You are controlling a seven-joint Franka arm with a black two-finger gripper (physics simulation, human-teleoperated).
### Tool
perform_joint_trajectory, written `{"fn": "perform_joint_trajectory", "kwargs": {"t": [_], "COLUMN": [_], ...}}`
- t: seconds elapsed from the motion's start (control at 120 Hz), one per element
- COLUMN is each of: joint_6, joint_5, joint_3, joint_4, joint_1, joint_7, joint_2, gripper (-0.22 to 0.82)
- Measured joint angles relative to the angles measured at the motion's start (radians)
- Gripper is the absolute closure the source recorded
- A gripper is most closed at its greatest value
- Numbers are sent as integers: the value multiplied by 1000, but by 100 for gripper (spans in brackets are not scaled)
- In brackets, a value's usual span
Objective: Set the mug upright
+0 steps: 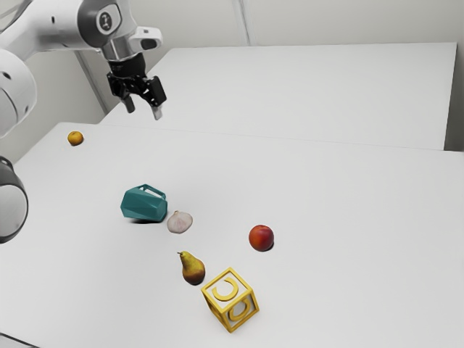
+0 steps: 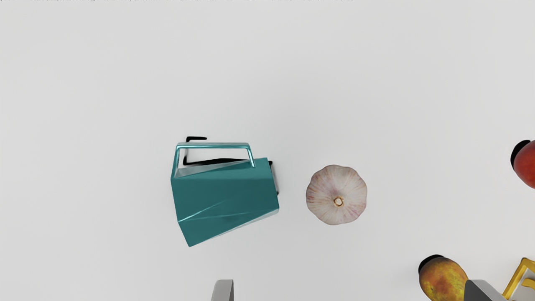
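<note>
The teal mug (image 1: 144,204) lies on its side on the white table, its handle raised along its upper side. In the wrist view the mug (image 2: 225,196) rests beside the garlic bulb, a small gap between them. High above the table, toward the exterior view's upper left, hangs my gripper (image 1: 143,110), well clear of the mug. Seen from the wrist, the gripper (image 2: 349,290) has its two fingertips wide apart, and nothing is held between them.
Garlic (image 1: 180,222) sits close to the mug. A pear (image 1: 192,268), a yellow-framed block (image 1: 231,300) and a red fruit (image 1: 262,238) stand farther toward the exterior view's right and front. An orange (image 1: 75,138) lies near the table's far left edge.
</note>
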Motion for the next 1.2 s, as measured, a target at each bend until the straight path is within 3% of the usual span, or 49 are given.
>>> {"fn": "perform_joint_trajectory", "kwargs": {"t": [0.342,0.508,0.75,0.908,1.05,1.2], "joint_6": [16,83,233,336,429,493], "joint_5": [-19,-31,-107,-177,-307,-478], "joint_3": [11,36,173,238,278,295], "joint_4": [-41,-272,-568,-648,-663,-655], "joint_1": [25,53,58,101,145,63], "joint_7": [7,15,64,129,216,324], "joint_2": [-12,-153,-286,-276,-198,-110], "gripper": [0,0,0,0,0,0]}}
